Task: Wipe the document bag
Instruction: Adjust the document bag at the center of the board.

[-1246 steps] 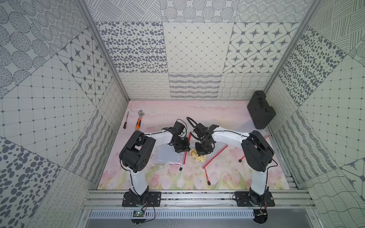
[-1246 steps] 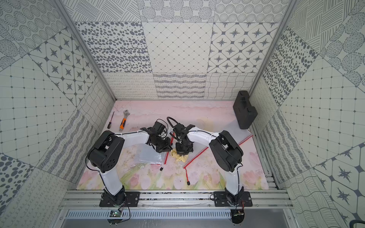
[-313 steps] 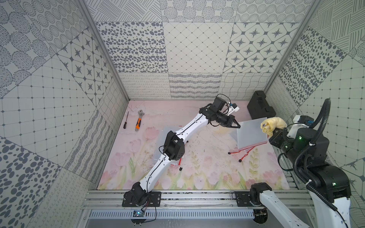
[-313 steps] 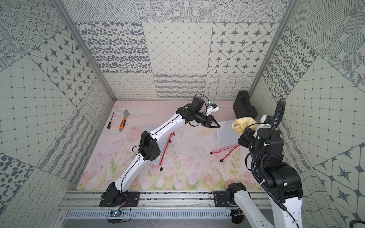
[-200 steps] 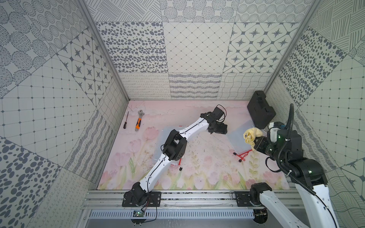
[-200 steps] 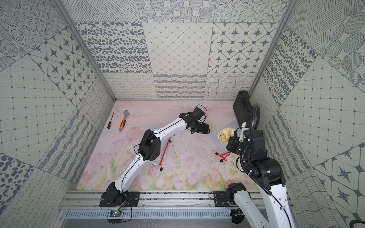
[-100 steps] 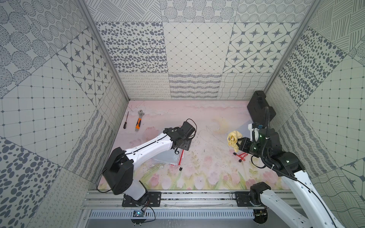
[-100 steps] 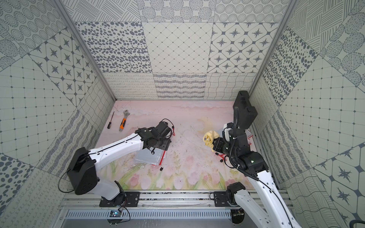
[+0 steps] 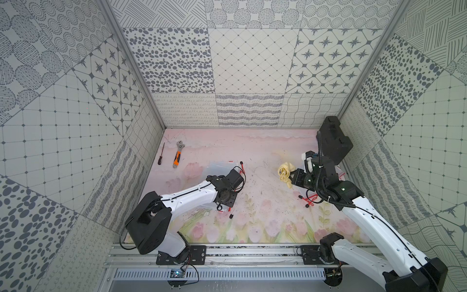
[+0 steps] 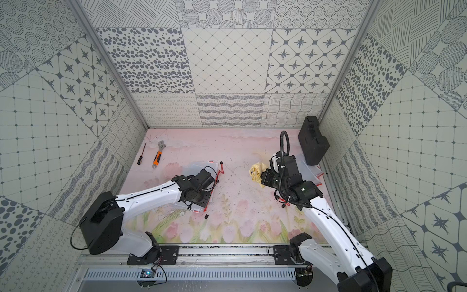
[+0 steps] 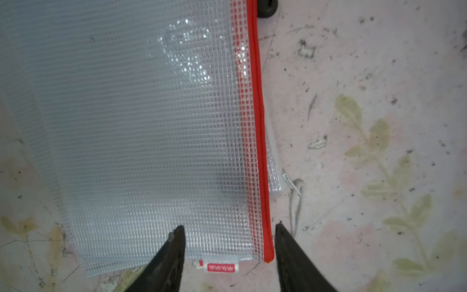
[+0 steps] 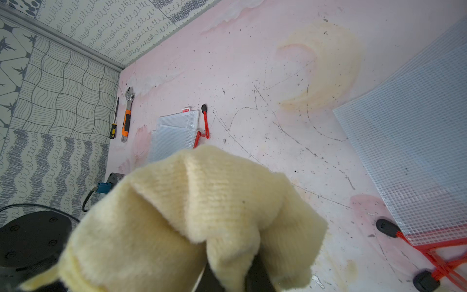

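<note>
Document bag (image 11: 141, 121) lies left of centre on the worktop (image 9: 255, 184), wiping apparently not begun: left end effector (image 11: 227, 227) spread astride its corner, right end effector (image 12: 232, 276) clenched on a yellow cloth (image 9: 285, 173), well apart.

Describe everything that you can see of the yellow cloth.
The yellow cloth is pale, fluffy and knit-looking, perhaps microfibre, bunched into soft folds rather than spread flat. The right gripper is shut on it, and its loose ends hang out past the dark fingers. It seems to be held above the pink table, and it touches none of the document bags.
</note>
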Robot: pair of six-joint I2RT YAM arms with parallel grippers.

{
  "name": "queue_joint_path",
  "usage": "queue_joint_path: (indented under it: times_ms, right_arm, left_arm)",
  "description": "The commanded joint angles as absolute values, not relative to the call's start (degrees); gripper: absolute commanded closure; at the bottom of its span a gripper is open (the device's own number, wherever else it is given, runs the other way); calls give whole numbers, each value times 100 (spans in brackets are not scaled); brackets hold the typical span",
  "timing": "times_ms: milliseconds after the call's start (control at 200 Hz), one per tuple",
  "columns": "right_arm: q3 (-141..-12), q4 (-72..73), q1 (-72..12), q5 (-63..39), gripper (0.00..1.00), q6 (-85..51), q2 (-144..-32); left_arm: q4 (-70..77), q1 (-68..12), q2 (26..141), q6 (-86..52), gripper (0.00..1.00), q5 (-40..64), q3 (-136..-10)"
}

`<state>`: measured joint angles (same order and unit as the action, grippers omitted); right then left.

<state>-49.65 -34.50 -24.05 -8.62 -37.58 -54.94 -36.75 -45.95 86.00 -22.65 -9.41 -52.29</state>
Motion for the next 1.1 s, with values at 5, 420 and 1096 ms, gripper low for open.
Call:
queue_joint_path:
  times_ms: [5, 420, 1096]
  right_arm:
    - [-4897, -3086, -2437, -840, 100, -3831, -5506]
    - [-4765, -3157, -2436, -773, 100, -3781, -5544]
    - [-4743, -3144, -2447, -813, 100, -3697, -5629]
  left_arm:
    - [-3276, -4571, 9068, -1942, 44, -384, -5391]
    - [-3261, -4570, 9708, -1908, 66, -373, -5592]
    - [-5037, -4620, 8413, -1327, 100, 200, -7131]
